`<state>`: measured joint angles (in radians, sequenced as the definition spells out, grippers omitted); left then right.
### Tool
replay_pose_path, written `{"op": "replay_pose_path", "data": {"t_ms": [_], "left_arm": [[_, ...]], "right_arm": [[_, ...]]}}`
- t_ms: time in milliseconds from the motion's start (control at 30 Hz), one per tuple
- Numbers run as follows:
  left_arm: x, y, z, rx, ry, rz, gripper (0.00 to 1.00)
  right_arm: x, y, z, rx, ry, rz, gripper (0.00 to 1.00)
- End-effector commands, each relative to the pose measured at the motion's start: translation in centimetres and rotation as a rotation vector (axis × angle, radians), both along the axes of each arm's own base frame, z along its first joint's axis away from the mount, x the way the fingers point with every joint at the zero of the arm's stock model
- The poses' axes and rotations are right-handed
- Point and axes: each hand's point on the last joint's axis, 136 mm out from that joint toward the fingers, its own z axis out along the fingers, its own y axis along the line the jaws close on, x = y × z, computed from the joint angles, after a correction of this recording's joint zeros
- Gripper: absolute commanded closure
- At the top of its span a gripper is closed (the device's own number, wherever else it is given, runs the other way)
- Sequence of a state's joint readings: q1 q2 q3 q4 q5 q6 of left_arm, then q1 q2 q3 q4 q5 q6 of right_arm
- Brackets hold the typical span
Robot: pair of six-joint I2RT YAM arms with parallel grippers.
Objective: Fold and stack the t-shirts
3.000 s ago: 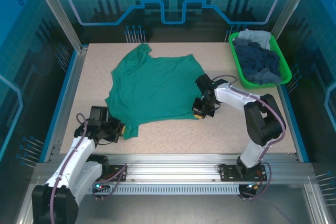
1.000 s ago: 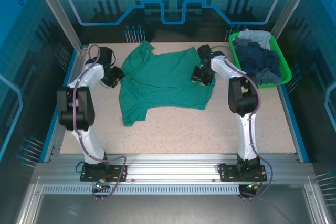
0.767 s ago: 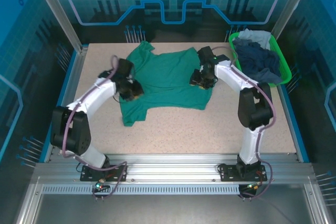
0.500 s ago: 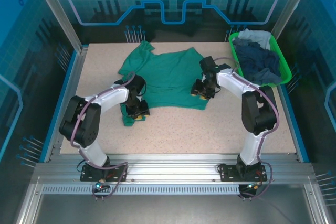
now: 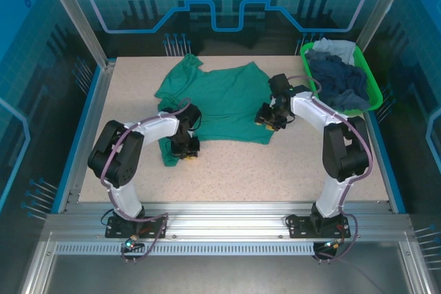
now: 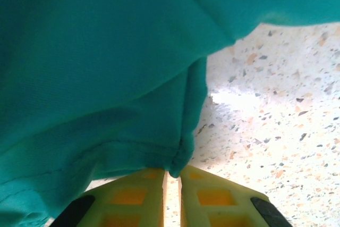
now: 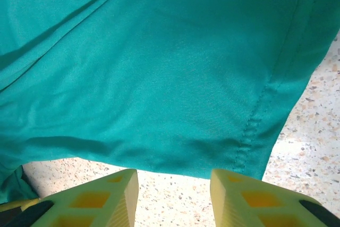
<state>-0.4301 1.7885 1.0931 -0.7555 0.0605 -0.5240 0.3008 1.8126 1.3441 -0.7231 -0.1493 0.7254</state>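
With a bunched hem corner of the teal-green t-shirt just at its nearly closed tips, the left gripper shows in its wrist view a small gap that the top view hides. The right gripper has its fingers well apart, with the shirt's stitched edge just ahead of the tips. From above, the green basket off to the right gripper's outer side holds navy shirts and a pale grey-blue one, and bare table lies open on the robot's side of both pairs of fingers.
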Motion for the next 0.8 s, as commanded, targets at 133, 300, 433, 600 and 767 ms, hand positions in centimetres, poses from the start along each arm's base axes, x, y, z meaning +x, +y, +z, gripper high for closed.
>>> {"op": "replay_pose_path", "data": {"t_ms": [133,300,433,600,767], "left_arm": [[1.3,0.6,4.0,0.084,-0.096,0.005,0.63],[1.7,0.9,1.4,0.119,-0.044,-0.012,0.59],[2.4,0.4,1.1,0.099,-0.051,-0.01,0.6],[2.2,-0.6,1.6,0.057,-0.05,-0.017,0.61],[0.9,-1.5,4.5,-0.012,-0.057,0.012,0.65]], "right_arm": [[-0.2,0.0,0.5,0.028,-0.005,-0.003,0.59],[0.2,0.5,1.1,0.051,-0.015,-0.003,0.59],[0.0,0.5,1.3,0.05,-0.019,0.002,0.59],[-0.4,0.2,1.1,0.045,-0.012,-0.003,0.59],[-0.5,0.0,1.0,0.041,-0.011,-0.01,0.59]]}}
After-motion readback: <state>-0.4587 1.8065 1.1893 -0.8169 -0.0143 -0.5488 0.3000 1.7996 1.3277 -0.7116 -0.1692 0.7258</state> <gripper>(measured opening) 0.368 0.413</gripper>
